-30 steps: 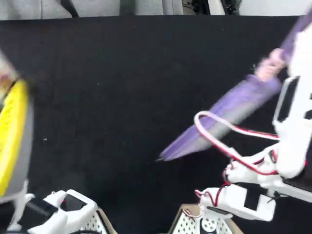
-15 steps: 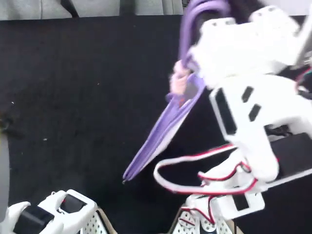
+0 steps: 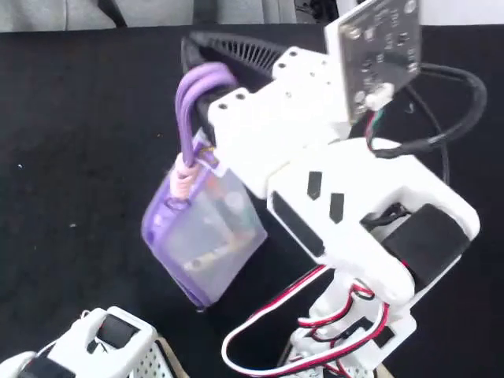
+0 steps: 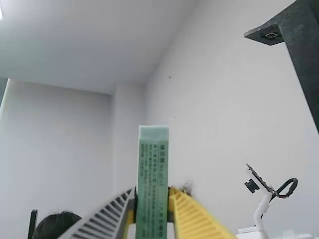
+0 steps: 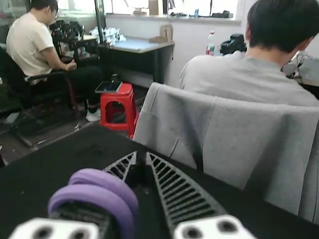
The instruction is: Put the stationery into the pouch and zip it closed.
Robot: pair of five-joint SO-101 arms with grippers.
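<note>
Table (image 3: 79,118): black surface that carries both arms.

Right arm (image 3: 346,197): white, raised high over the right half of the table. A bare circuit board (image 3: 374,47) sits at its top and a red, white and black cable (image 3: 268,331) loops below it, toward the near edge.

Pouch (image 3: 205,236): purple with a clear side, hanging tilted beneath the right arm, about midway across the table and nearer the near edge. Coloured stationery (image 3: 224,216) shows through the clear side. Whether the lower corner touches the table cannot be told.

Strap (image 3: 197,87): purple loop rising from the pouch's top corner and hooked over the base of one finger (image 5: 122,169) of the right gripper (image 5: 142,157). The black ribbed fingers meet at their tips, so the loop is closed in.

Left arm (image 3: 102,342): white, low at the near left corner.

Left gripper (image 4: 152,191): points up at the ceiling, its grey and yellow fingers pressed narrow on either side of the eraser (image 4: 153,169).

Eraser: green sleeved block, upright, standing clear above the fingertips.
</note>
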